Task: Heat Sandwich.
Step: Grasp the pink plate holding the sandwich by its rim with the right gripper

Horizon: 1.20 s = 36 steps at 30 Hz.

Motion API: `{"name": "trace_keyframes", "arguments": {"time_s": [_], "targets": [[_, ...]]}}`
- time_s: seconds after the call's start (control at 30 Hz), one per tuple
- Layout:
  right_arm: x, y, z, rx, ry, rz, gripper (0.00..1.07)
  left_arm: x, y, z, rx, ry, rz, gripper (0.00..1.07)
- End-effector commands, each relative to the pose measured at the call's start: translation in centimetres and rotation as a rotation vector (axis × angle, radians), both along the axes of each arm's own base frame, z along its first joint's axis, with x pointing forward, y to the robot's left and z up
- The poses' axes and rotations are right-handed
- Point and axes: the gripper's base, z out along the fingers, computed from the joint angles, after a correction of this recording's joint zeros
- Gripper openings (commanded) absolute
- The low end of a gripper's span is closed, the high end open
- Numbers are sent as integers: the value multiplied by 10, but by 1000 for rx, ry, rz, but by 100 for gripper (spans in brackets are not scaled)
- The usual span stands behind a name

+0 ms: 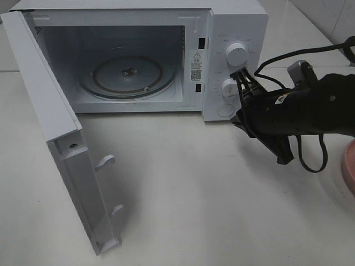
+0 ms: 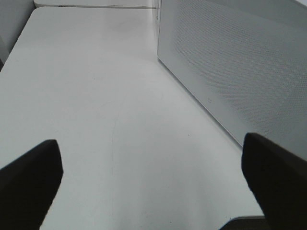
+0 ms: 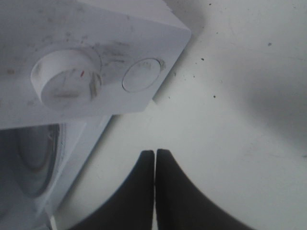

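Observation:
The sandwich is out of view in every frame. The white microwave (image 1: 238, 22) stands at the back with its door (image 1: 61, 149) swung wide open to the left. Its glass turntable (image 1: 127, 75) is bare. My right gripper (image 1: 239, 119) is shut and empty, just in front of the control panel, near the lower knob (image 1: 230, 87) and the round button (image 1: 226, 110). The right wrist view shows the closed gripper (image 3: 155, 158) below the knob (image 3: 64, 81) and button (image 3: 140, 75). My left gripper (image 2: 153, 182) is open and empty over the table.
The edge of a round pink plate (image 1: 349, 163) shows at the right border. The open door juts forward over the left of the table. A perforated microwave panel (image 2: 230, 62) stands beside the left gripper. The right arm's cables hang near the panel.

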Motion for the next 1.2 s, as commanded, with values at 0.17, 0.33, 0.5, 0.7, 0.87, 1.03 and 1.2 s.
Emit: {"name": "trace_keyframes", "arguments": {"time_s": [0.17, 0.33, 0.5, 0.7, 0.87, 1.03, 1.2], "targets": [[-13, 0, 14, -241, -16, 332, 6, -2, 0, 0, 3, -29, -5, 96], [-24, 1, 15, -387, -6, 576, 8, -2, 0, 0, 3, -29, -5, 96], [-31, 1, 14, -496, -4, 784, 9, -2, 0, 0, 3, -29, -5, 96], [-45, 1, 9, -577, 48, 1069, 12, -2, 0, 0, 3, -29, -5, 96], [-49, 0, 13, -615, 118, 1219, 15, -2, 0, 0, 3, -29, -5, 96], [-48, -1, 24, -661, 195, 1334, 18, -2, 0, 0, 3, -29, -5, 96], [-45, -5, 34, -702, 279, 1365, 24, -2, 0, 0, 3, -29, -5, 96]]}}
